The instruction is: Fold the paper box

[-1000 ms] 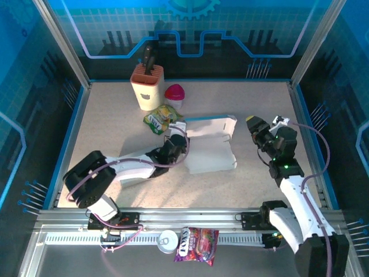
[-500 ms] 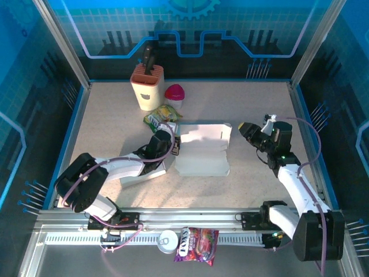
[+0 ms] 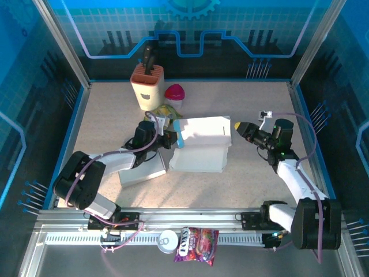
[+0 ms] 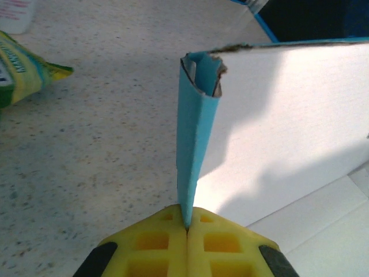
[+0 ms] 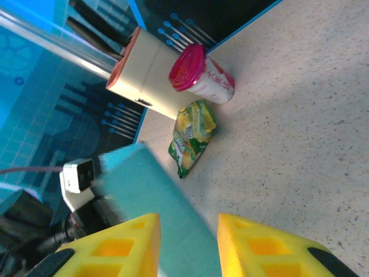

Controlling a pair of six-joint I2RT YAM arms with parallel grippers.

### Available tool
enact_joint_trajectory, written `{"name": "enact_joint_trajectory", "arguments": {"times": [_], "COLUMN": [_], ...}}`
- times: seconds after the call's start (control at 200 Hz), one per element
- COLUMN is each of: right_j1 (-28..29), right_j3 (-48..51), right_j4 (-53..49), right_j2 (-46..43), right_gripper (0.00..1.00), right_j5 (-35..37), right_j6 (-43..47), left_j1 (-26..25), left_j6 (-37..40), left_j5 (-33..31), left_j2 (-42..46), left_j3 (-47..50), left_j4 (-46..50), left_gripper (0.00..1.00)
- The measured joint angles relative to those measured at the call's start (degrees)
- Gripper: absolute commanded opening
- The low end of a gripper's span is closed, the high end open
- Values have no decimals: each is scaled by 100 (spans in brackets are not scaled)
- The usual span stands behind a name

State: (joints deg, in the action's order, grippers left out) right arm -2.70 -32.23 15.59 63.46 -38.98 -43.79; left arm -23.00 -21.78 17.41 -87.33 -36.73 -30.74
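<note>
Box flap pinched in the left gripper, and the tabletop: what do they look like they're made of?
Paper box: thin paperboard, matte white on one face and blue on the other; the ragged, fibrous top corner suggests it. Table: hard, matte, speckled beige surface, perhaps laminate or stone-look; the look leaves that open.

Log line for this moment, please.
left gripper: shut on paper box flap | right gripper: open at box's right edge | box: back panel upright, fold unfinished

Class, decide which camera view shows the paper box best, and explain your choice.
Top external: the whole paper box lies in frame, one panel raised, one flat. The left wrist view gives its blue edge pinched in the left gripper plus a white panel; the right wrist view gives a blurred teal panel.
</note>
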Motion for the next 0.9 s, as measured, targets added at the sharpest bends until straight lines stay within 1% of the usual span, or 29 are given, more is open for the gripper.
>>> {"name": "enact_joint_trajectory", "arguments": {"times": [0.175, 0.355, 0.45, 0.645, 0.9], "right_j1": [-76, -140, -140, -140, -138], "right_j3": [-28, -22, 37, 52, 181], "right_j4": [9, 385, 570, 605, 673], "right_j2": [76, 85, 31, -90, -376], "right_gripper": [35, 39, 40, 39, 37], "right_j5": [-310, -761, -911, -1095, -1128], "right_j6": [295, 313, 291, 295, 299], "left_j1": [293, 363, 376, 378, 382], "left_j6": [-282, -382, -387, -389, -448], "left_j5": [758, 1156, 1263, 1355, 1399], "left_j2": [-61, -140, -210, -326, -393], "left_j3": [-153, -249, -289, -304, -369], "left_j4": [-116, -105, -103, -105, -92], "left_gripper": [0, 0, 0, 0, 0]}}
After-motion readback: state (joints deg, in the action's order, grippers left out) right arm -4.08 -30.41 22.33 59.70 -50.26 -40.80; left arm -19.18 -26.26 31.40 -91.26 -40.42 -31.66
